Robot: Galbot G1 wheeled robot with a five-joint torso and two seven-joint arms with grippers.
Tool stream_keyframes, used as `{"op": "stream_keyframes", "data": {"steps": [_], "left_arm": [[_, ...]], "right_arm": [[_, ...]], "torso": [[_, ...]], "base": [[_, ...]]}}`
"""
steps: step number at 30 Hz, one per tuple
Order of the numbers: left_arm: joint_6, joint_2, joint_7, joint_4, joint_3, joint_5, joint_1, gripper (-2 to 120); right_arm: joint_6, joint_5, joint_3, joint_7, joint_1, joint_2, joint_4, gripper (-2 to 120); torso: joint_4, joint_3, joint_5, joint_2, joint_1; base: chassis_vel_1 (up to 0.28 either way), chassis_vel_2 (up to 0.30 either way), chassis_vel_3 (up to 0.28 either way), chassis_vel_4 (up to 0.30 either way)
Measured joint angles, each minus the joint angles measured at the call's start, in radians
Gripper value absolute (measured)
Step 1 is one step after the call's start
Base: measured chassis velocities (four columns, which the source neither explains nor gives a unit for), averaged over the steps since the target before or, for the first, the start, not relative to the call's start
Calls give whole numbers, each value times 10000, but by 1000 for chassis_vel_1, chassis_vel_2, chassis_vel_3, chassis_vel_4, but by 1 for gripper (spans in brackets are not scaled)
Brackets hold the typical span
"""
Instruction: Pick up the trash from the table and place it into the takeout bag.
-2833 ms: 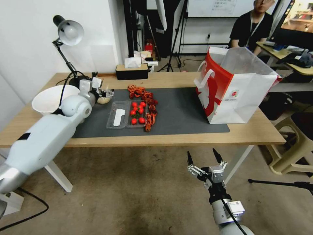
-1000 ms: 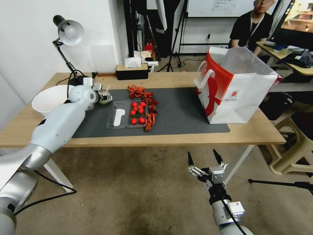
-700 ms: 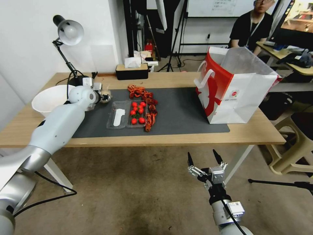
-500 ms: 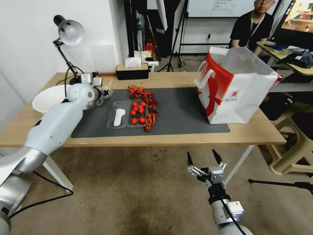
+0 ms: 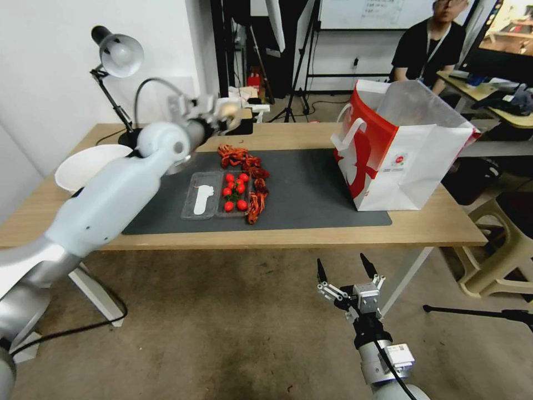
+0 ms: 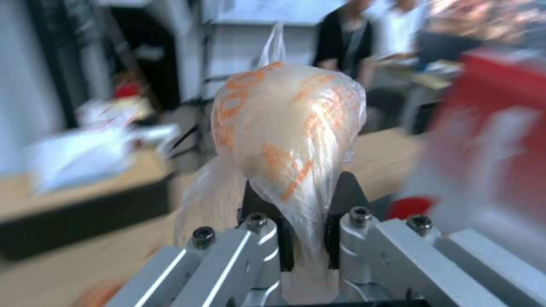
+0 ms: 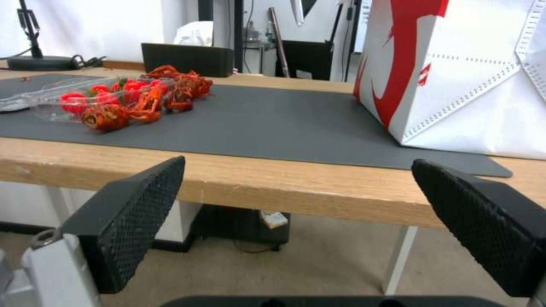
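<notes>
I read the left gripper [image 5: 225, 111] raised above the table's [image 5: 288, 136] far left portion, over the dark mat [image 5: 311, 183]. Its fingers [image 6: 341, 200] are clamped on the clear-bagged bun [image 6: 287, 128], pinching the wrapper at its lower end. The takeout bag [image 5: 413, 161] stands upright on the table's right end, mouth open. I see the right gripper [image 5: 348, 278] parked low in front of the table edge, fingers [image 7: 134, 213] spread wide, holding nothing.
</notes>
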Motion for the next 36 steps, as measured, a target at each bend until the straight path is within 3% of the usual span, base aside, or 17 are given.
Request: {"op": "stream_keyframes", "data": {"steps": [7, 12, 16, 18, 20, 22, 24, 28, 36], "left_arm": [[-433, -1598, -44, -92, 860, -201, -1218, 7], [-659, -2126, 317, 106, 1164, -211, -1680, 7], [-884, -2710, 640, 584, 1582, -179, -2212, 6], [-1055, -3306, 823, 1130, 1825, -65, -2530, 6], [-1076, -3381, 839, 1195, 1846, -42, -2556, 6], [-1185, -4274, 1032, 1924, 1962, 226, -2714, 6], [-1195, -4337, 1050, 1975, 1972, 242, -2723, 6], [-1377, -5582, 1397, 3137, 2453, 677, -2975, 6], [-1417, -5977, 1537, 3592, 2701, 976, -3036, 6]], "right_arm": [[31, -105, 96, 0, -207, 121, 96, 100], [59, -115, 183, 0, -297, 151, 130, 100], [117, -122, 278, -1, -376, 173, 138, 100], [146, -126, 315, -3, -401, 219, 140, 100], [151, -128, 315, -6, -404, 227, 140, 100], [206, -156, 322, -13, -432, 292, 127, 100], [211, -158, 321, -13, -436, 297, 123, 100], [271, -167, 348, -19, -458, 340, 103, 100], [307, -149, 364, -21, -442, 337, 103, 100]], "torso": [[-4, 0, 1, 0, 1], [4, 1, -4, 0, 0], [4, 0, -1, 1, 0], [3, 1, -1, 0, 2], [3, 1, -2, 0, 1], [0, 1, -1, 0, 1], [-1, 1, -1, 0, 1], [2, 1, -1, 0, 2], [-4, 0, 0, 0, 2]], "base": [[0, 0, 0, 0], [0, 0, 0, 0], [0, 0, 0, 0], [0, 0, 0, 0], [0, 0, 0, 0], [0, 0, 0, 0], [0, 0, 0, 0], [0, 0, 0, 0], [0, 0, 0, 0]]}}
